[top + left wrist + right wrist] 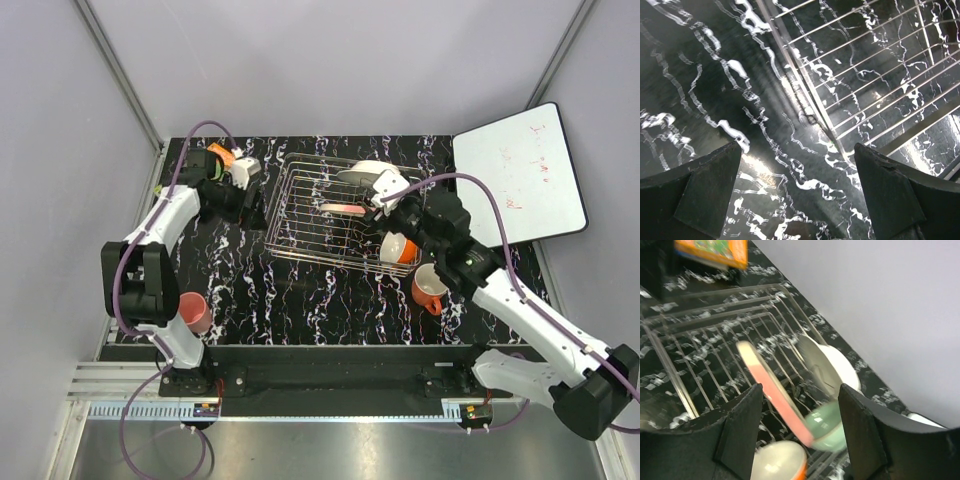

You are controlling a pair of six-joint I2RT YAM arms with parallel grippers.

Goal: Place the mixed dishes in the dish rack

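Seen from the right wrist, the right gripper (800, 392) hangs over the dish rack (705, 347). Its jaws stand fairly wide and nothing is pinched between them. Closest beneath it sits the cream bowl (777, 464), orange on the outside; whether it is inside the rack's near corner or just outside cannot be told. Straight ahead between the two fingers, the pink-cream plate (772, 390) stands on edge among the wires, touching neither finger as far as the blur allows. At the plate's lower end, beside the right-hand finger, lies the pale green bowl (829, 426). Just beyond it the white plate (832, 367) leans at the rack's far side. Farthest off, past the rack, is the orange-green snack packet (712, 250). From above, the orange mug (430, 288) stands on the table behind this gripper, toward its arm's base and outside the rack. The left gripper (796, 147) is spread wide and empty, low over the black marbled table (715, 75), with the rack's edge just ahead of its fingers. The pink tumbler (195, 312) waits well behind it, near its arm's base. The step in hand looks like parking the pink-cream plate. Next, the right gripper likely needs to rise straight clear without tipping the plate, then turn back for the mug. The tumbler suits the left arm.
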